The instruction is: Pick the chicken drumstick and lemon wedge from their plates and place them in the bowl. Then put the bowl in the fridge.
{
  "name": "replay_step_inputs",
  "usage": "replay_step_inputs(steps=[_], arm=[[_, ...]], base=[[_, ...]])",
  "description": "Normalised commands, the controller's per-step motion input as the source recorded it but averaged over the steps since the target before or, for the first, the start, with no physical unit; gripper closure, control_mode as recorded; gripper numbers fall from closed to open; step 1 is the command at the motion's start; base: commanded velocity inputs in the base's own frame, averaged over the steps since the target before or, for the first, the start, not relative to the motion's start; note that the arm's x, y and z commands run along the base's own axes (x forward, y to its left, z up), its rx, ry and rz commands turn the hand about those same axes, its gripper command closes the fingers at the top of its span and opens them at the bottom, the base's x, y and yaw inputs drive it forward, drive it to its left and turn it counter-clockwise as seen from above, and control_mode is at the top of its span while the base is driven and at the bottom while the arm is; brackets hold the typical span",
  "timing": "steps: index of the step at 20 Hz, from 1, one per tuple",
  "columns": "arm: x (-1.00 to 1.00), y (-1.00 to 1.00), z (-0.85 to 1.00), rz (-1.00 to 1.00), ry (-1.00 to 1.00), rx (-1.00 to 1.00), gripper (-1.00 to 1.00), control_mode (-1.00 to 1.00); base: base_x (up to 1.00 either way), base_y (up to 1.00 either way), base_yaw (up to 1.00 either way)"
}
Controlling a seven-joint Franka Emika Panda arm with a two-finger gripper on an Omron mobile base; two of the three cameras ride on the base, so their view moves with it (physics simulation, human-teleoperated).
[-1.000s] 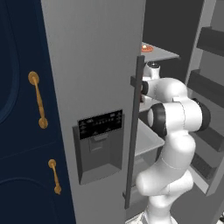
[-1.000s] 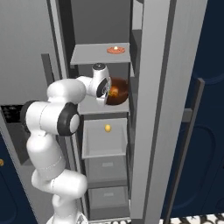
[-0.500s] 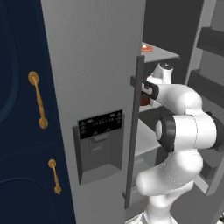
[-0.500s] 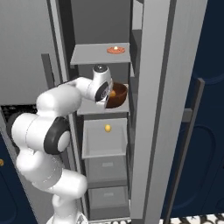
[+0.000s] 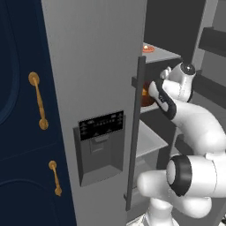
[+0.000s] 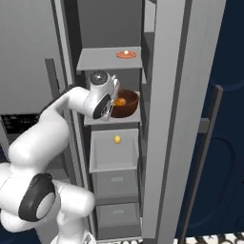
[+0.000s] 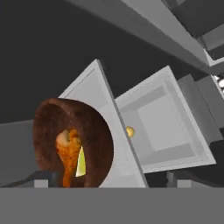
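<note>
Hand (image 6: pixel 112 102), right base view: open, holding nothing, just beside the bowl (image 6: pixel 127 103) at its 9 o'clock; the bowl rests on a fridge (image 6: pixel 164 119) shelf. Left base view: the bowl (image 5: pixel 145 96) peeks behind the door handle. Hand view: bowl at 8 o'clock, thick dark walls, drumstick (image 7: pixel 68 155) and lemon wedge (image 7: pixel 81 162) inside; I judge retreat comes next

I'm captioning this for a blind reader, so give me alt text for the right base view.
A dark wooden bowl holding a chicken drumstick sits on a middle shelf of the open fridge, with the white arm's open pincer at its rim. Above sits a small orange dish; below, a small yellow item.
</note>
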Motion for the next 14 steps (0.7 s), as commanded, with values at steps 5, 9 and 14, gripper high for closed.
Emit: replay_step_inputs(steps=[5,9,14], arm=[[-1.0,0.0,1.0,-0.05,-0.21,0.0,-1.0,-1.0],[-1.0,0.0,1.0,-0.03,-0.27,0.0,-1.0,-1.0],[-1.0,0.01,0.74,0.0,-0.63,-0.03,-1.0,-1.0]], base=[[0.0,0.0,0.0],[0.0,0.0,0.0],[0.0,0.0,0.0]])
